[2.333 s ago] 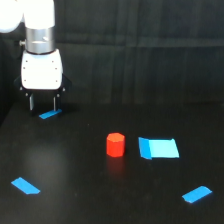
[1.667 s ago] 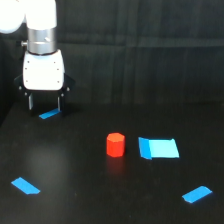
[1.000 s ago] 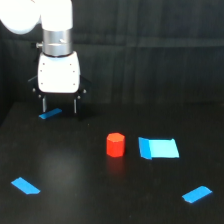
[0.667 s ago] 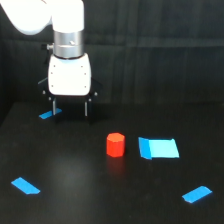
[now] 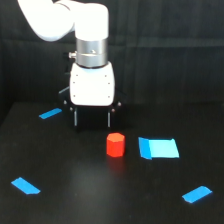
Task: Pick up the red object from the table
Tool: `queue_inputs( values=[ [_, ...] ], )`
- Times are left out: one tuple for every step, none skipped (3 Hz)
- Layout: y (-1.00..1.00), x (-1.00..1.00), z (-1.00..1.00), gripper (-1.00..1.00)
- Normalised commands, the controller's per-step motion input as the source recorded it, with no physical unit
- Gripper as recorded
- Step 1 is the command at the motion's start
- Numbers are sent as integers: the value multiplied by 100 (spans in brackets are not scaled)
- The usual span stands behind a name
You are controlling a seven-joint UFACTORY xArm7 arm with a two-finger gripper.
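One arm (image 5: 65, 20), white, with one claw (image 5: 92, 119) hanging above the black worktop (image 5: 100, 200). Claw fingers (image 5: 76, 118) are two thin dark prongs pointing down, spread apart with bare gap between them, nothing held: released. Fingertips appear near the worktop; contact cannot be told.

One red block (image 5: 115, 144), stubby, upright on the worktop, near scene centre. It sits at about 5 o'clock from the claw, close but apart, not between the fingers. Faint red reflection below it on the worktop.

Four blue tape pieces, counted:
- one large rectangle (image 5: 158, 148) just beside the block at its 3 o'clock, small gap between them
- one small strip (image 5: 50, 113) at 9 o'clock from the claw, tilted
- one strip (image 5: 25, 185) at 8 o'clock from the block, well apart, near the exterior view's left edge
- one strip (image 5: 197, 194) at 4 o'clock from the block, well apart, near the exterior view's right edge

All tape lies flat on the worktop. Dark cloth backdrop (image 5: 170, 50) behind the arm, with vertical folds. White claw body (image 5: 91, 85) is wider than the block; silver wrist ring (image 5: 90, 52) above it.
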Motion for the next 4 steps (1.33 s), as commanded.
queue_inputs(
  values=[
    [-94,46,7,100],
    [-87,14,14,92],
    [-52,10,-14,99],
    [-19,-5,-21,-17]
  ],
)
